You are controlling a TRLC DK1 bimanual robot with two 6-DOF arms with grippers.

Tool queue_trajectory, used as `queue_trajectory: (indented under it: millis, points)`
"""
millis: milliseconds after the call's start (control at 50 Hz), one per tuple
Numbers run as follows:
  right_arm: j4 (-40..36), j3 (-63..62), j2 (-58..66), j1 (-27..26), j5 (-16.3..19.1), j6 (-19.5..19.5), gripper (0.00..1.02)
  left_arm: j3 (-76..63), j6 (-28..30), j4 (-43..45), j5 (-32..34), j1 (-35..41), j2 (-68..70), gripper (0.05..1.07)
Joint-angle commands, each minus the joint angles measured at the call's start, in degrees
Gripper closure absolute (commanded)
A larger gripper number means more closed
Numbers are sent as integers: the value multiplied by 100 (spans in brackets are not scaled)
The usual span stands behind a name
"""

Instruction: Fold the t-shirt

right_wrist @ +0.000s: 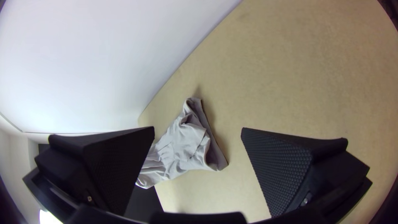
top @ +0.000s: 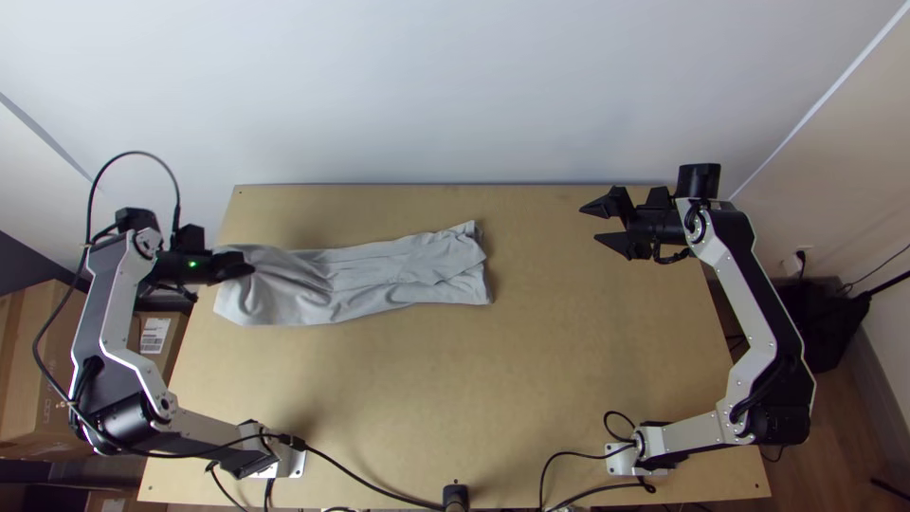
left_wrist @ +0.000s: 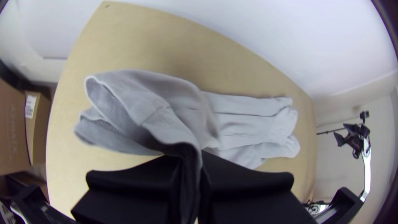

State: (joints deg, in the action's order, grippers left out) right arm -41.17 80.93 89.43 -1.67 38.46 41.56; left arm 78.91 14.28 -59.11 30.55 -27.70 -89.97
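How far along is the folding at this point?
Roughly partway. The t-shirt lies in a long, narrow strip, so the lengthwise folding looks done. In hand: the left claw pinches cloth at one end, raised from the table. Left, probably: bringing that end over to shorten the strip. The right claw is open, apart from the cloth.

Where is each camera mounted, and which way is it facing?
Top view: fixed high over the near edge of the table, looking steeply down; left arm and right arm show.
Left wrist view: on the left arm's wrist, looking past the left gripper, shut on the t-shirt, over the table.
Right wrist view: on the right arm's wrist, looking between the right gripper's open fingers at the t-shirt.
Shared: top and left wrist views both show the right arm.
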Motion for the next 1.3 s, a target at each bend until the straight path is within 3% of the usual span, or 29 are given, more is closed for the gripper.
queue_trajectory:
  millis: [0, 480, 880, 1280]
  points:
    - [3, -94, -250, -9, 57, 1, 6, 291, -374, -144, 66, 582, 208, 105]
    - [-67, -833, -1279, -527, 39, 10, 5, 1733, -2325, 515, -75, 3069, -618, 105]
    - [-84, -1536, -1947, -756, -22, 1, 5, 2928, -3019, 559, -506, 4265, -1585, 105]
    - [-23, -1694, -1920, -844, -22, -113, 5, 3710, -3362, 480, -1007, 5179, -2446, 105]
